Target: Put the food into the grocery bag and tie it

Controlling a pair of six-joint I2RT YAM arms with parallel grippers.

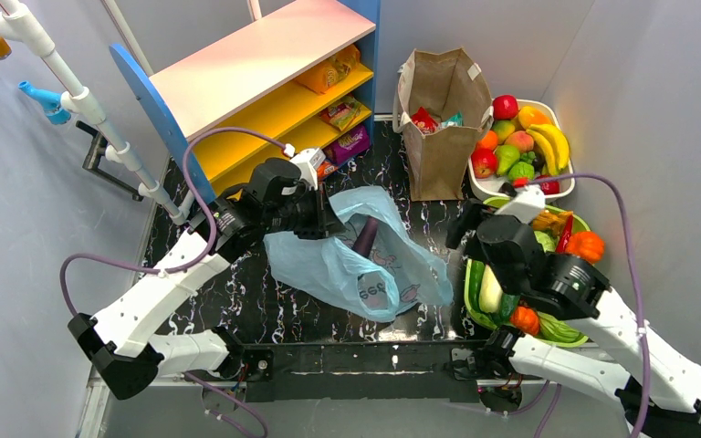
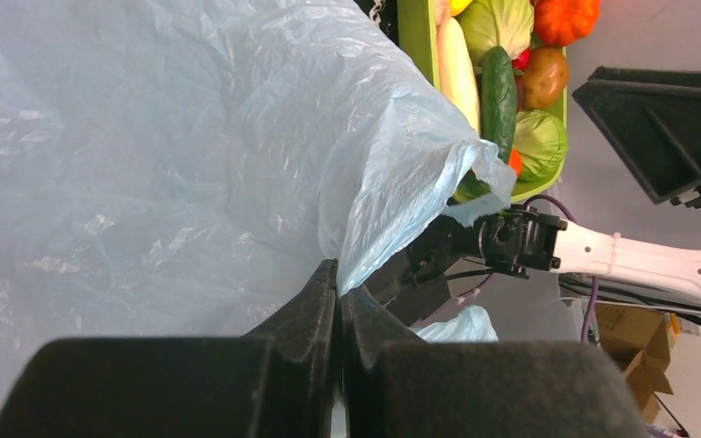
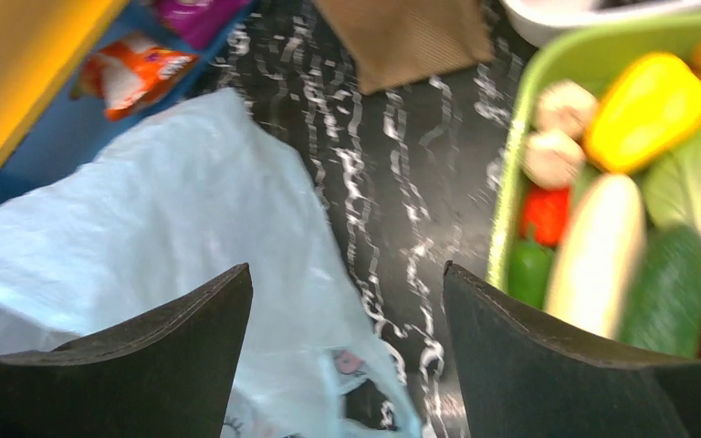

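While your left gripper (image 2: 338,281) pinches the grocery bag (image 1: 356,260), your right gripper (image 3: 347,274) hangs wide open beside it.
Your left fingers are pressed together on a fold of the thin blue plastic at the bag's far left edge. The bag lies crumpled in the middle of the black marbled table (image 1: 265,310), and a dark purple shape shows through it. Your right jaws are spread far apart, holding nothing, above the table between the bag's right side and the green vegetable tray (image 3: 511,182). At the far side, a red snack packet (image 1: 423,120) and a teal snack packet (image 1: 453,119) peek from the brown paper bag (image 1: 443,155).
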